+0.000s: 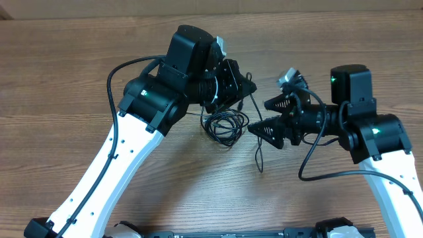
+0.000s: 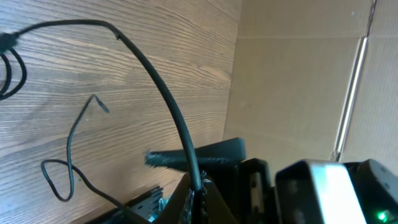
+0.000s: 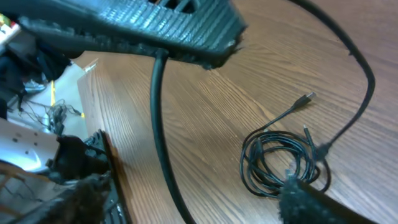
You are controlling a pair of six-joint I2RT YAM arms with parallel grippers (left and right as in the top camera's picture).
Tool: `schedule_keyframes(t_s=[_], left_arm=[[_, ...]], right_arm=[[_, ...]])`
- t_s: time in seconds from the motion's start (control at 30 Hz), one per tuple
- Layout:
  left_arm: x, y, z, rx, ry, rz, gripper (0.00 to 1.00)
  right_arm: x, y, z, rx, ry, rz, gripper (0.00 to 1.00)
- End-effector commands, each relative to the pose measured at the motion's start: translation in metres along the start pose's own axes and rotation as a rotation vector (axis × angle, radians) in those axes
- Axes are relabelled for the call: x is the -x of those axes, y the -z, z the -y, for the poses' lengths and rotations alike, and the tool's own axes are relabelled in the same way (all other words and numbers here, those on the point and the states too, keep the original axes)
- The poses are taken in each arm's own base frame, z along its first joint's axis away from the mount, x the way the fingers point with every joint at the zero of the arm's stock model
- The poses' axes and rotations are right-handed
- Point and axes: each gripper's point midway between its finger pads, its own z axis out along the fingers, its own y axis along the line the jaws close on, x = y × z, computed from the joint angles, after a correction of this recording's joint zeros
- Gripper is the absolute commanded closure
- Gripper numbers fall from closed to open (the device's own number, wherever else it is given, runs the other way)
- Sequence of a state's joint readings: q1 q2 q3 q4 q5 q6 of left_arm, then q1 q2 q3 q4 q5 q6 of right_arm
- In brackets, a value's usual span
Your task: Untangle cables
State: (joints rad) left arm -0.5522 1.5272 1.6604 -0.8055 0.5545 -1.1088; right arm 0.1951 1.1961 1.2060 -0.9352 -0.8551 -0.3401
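Left gripper point(image 1: 250, 86) is closed tight and pinches one thin black cord of the cables point(image 1: 225, 127) — the left wrist view shows that cord rising from the fingertips and arcing away over the wooden table point(image 1: 198, 192). Right gripper point(image 1: 266, 116) has its jaws wide apart and holds nothing. Its tips sit just right of the bundle, and in its wrist view a strand crosses the gap between the fingers, unclamped. The cables lie mid-table between the two grippers: a small loose coil just below the left gripper, one tail trailing toward the near edge, and a metal-tipped plug end point(image 3: 306, 98) poking out beside the coil. Whether the cords are knotted inside the coil — cannot tell.
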Motion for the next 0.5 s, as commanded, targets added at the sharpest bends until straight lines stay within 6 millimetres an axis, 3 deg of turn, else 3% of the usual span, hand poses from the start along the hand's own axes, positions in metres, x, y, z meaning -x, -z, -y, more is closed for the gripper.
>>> schedule_keyframes(t_s=[0.0, 0.07, 0.23, 0.33, 0.4, 0.47], left_arm=[[-0.002, 0.006, 0.012, -0.039, 0.030, -0.003, 0.96], [-0.001, 0.006, 0.013, -0.044, 0.027, -0.001, 0.95], [-0.002, 0.006, 0.013, -0.046, 0.027, -0.003, 0.95], [-0.001, 0.006, 0.013, -0.045, 0.026, -0.001, 0.91], [-0.001, 0.006, 0.013, -0.044, 0.005, 0.001, 0.87], [-0.002, 0.006, 0.013, -0.044, -0.026, -0.001, 0.71]], right_arm=[[0.009, 0.000, -0.002, -0.034, 0.054, 0.001, 0.26], [0.008, -0.001, 0.001, -0.061, 0.054, -0.010, 0.51], [0.009, -0.001, 0.012, -0.129, 0.023, -0.013, 0.67], [0.017, 0.003, 0.032, -0.241, -0.086, 0.025, 0.96], [0.024, 0.007, 0.045, -0.314, -0.180, 0.067, 0.96], [0.034, 0.012, 0.054, -0.366, -0.265, 0.127, 0.96]])
